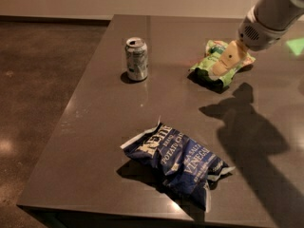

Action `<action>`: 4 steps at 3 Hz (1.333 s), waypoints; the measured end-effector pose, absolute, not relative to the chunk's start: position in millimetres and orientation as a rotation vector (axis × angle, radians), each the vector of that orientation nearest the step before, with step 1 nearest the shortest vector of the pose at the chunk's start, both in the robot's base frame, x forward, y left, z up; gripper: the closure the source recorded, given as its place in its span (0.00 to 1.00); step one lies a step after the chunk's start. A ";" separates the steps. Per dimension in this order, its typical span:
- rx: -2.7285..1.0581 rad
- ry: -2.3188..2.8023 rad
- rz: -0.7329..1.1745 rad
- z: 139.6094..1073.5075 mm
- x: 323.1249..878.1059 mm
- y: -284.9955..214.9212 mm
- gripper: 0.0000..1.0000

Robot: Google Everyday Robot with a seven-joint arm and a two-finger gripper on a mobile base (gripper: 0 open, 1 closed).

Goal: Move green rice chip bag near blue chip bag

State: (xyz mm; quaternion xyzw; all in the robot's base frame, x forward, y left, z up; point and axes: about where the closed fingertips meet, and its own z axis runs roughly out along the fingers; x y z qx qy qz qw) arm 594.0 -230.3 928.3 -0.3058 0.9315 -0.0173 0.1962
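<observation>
Gripper [226,63]: at the far right of the table, low over the green bag; a tan tip lies in front of the bag's middle.
Gripper state: it does not show whether it is spread, closed or holding the bag, nor whether it touches the bag.
Arm [271,12]: white and rounded, coming in from the upper right corner; most of it is cut off by the frame.
Green rice chip bag [205,70]: lying on the far right part of the table, its middle hidden behind the gripper, its print too small to read.
Blue chip bag [176,161]: crumpled, lying near the front edge of the table, well apart from the green bag; white lettering is partly readable, with "Potato" and "Vinegar" legible and the rest lost in folds.
Can [137,59]: upright on the far left part of the table, apart from both bags; its label is unreadable.
Table [95,127]: dark and glossy; its right side runs out of the frame.
Shadow [247,127]: the arm's dark shape on the tabletop, between the two bags and to the right.
Green patch [295,46]: at the right edge, cut off; what it is cannot be made out.
Floor [38,80]: dark and mottled, left of the table.
</observation>
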 end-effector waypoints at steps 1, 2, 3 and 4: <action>-0.783 2.623 -0.048 912.7 614.0 -226.0 0.00; -0.748 2.622 -0.034 896.3 627.7 -217.3 0.00; -0.714 2.622 -0.029 881.4 635.3 -211.9 0.00; -0.674 2.624 -0.039 872.4 639.4 -212.2 0.10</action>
